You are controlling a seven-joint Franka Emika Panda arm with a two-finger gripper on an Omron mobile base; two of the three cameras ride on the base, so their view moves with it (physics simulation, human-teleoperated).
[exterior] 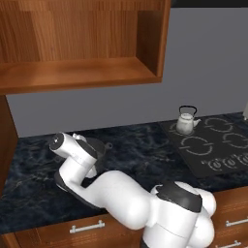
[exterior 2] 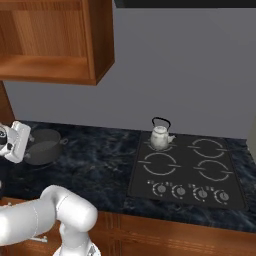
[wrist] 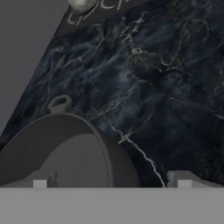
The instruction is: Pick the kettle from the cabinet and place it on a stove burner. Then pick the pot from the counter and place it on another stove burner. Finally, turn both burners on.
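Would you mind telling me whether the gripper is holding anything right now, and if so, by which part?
Nothing is held. The gripper is open above the pot, with one fingertip over its bowl and the other over the counter outside the rim.

Two cameras ride behind the arm, left and right, looking forward and down; both take in the counter (exterior: 145, 155), cooktop (exterior 2: 190, 170) and kettle (exterior 2: 160, 137). The hand camera looks closely past the fingertips (wrist: 183, 179) at the pot (wrist: 65, 153).
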